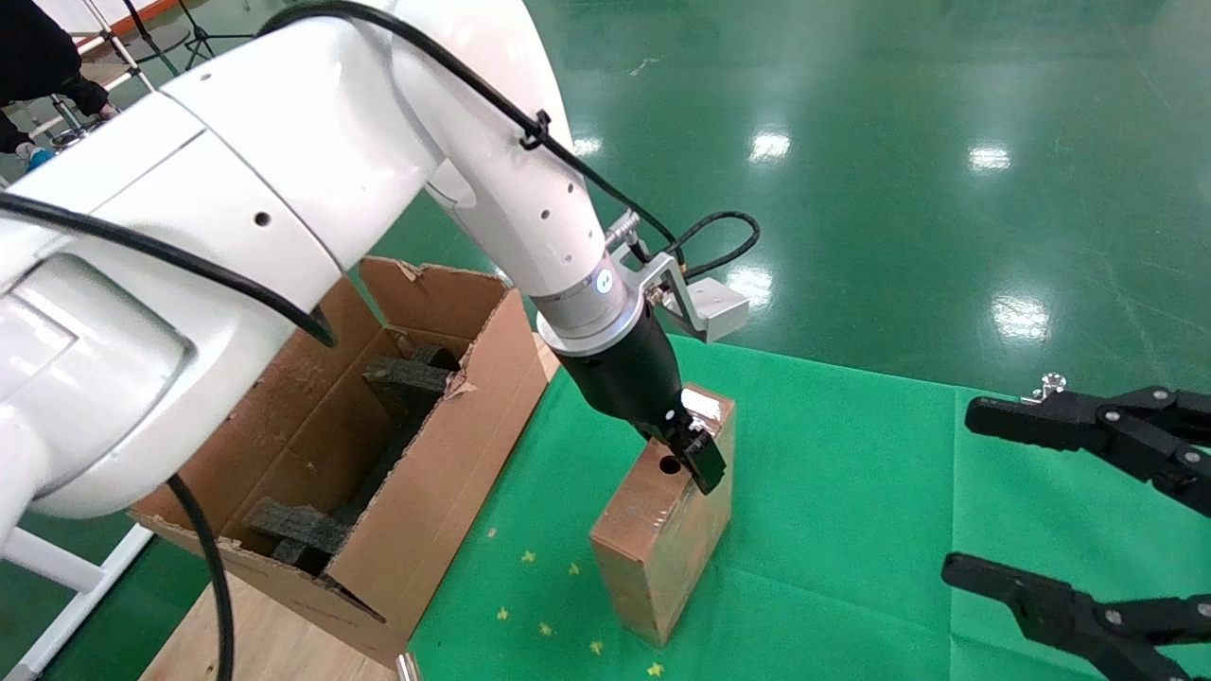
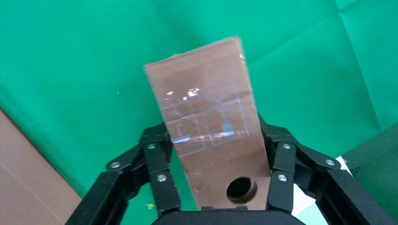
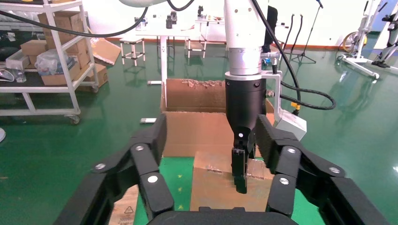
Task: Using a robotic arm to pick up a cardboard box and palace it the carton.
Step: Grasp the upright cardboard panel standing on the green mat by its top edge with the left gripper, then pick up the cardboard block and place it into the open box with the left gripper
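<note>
1 cardboard box [image 1: 662, 539] stands on the green desk [image 1: 851, 530], 1 carton [image 1: 397, 445] at its 9 o'clock. Left gripper [image 1: 683, 445] is closing on the box top; right gripper [image 1: 956, 492] hangs spread apart at 3 o'clock. No readable writing.

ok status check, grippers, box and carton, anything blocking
Left gripper closing on cardboard box, box on green mat. Right gripper open, parked aside. Carton beside box, open, path clear.
</note>
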`<action>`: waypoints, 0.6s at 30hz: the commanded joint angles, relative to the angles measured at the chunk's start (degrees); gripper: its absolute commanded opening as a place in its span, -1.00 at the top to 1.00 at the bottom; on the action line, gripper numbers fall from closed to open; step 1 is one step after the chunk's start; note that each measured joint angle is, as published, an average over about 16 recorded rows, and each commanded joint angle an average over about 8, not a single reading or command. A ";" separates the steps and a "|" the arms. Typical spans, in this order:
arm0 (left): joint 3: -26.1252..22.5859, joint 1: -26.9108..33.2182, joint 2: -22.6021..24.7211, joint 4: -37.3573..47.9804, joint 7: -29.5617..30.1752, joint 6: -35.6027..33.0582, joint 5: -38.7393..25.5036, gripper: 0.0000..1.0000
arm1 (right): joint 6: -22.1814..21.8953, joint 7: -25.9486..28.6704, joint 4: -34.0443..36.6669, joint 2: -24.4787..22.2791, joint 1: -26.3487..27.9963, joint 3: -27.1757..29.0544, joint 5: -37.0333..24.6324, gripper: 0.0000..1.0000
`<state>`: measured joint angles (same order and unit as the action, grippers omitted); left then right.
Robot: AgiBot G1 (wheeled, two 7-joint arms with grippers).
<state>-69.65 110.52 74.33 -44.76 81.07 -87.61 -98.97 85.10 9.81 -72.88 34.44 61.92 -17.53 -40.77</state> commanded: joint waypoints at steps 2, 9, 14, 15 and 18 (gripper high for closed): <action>0.06 0.06 -0.35 -0.19 -0.28 -0.03 0.15 1.00 | 0.00 0.00 0.01 0.00 0.00 0.00 0.00 -1.00; 2.64 1.95 -7.10 -3.85 -6.00 0.26 3.06 1.00 | 0.00 -0.01 0.02 0.00 0.01 -0.02 0.01 -1.00; 6.22 4.78 -14.65 -7.32 -11.03 1.13 6.05 1.00 | 0.00 -0.02 0.02 0.00 0.01 -0.03 0.02 -1.00; 6.98 5.56 -16.28 -8.02 -11.99 1.35 6.48 1.00 | 0.00 -0.02 0.02 -0.01 0.02 -0.03 0.02 -1.00; 9.01 8.12 -21.12 -10.08 -14.53 2.03 7.05 1.00 | 0.00 -0.02 0.02 -0.01 0.02 -0.04 0.02 -1.00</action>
<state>-61.05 118.67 53.43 -54.66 67.00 -85.78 -92.70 85.10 9.79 -72.87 34.44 61.94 -17.57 -40.75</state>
